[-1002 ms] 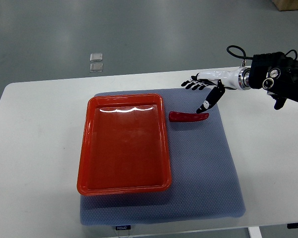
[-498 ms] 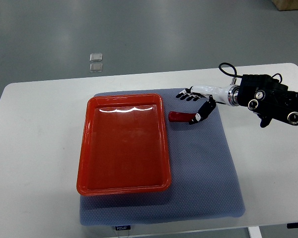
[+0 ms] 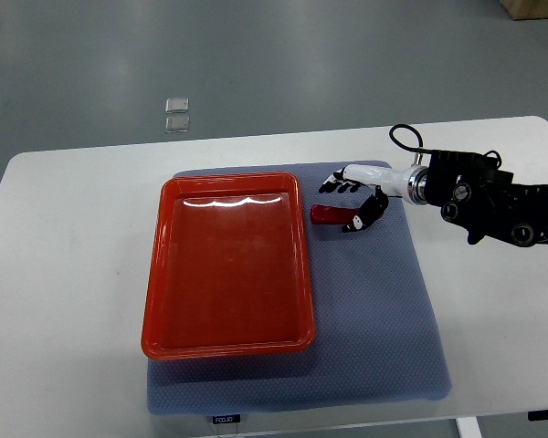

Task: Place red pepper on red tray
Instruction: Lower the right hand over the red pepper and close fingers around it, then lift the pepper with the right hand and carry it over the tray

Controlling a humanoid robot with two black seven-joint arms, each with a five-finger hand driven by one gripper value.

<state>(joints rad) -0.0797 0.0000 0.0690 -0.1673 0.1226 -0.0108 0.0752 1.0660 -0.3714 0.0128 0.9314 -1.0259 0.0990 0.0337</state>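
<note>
A white table (image 3: 73, 274) fills most of what I see, set on a grey floor (image 3: 256, 55). A blue-grey mat (image 3: 374, 338) lies across its middle. On the left half of that mat sits the red tray (image 3: 164, 274), bare inside, its long sides running away from me.

My right arm (image 3: 493, 205) comes in from the right edge, dark and bulky at the wrist, with a black cable looping above it. It narrows to a white forearm and ends in my right hand (image 3: 354, 193), which hangs over the far right part of the mat. My fingers (image 3: 333, 185) are spread toward the tray, and my thumb (image 3: 367, 212) angles down over the near end of the red pepper (image 3: 329, 215). The hand is unclenched and has no grip on anything; whether the thumb touches the pepper I cannot tell.

The pepper lies flat on the mat, just beside the tray's right rim near its far corner, outside the tray. Its right end is hidden under my thumb.

Two small clear squares (image 3: 176, 113) lie on the floor beyond the table.
</note>
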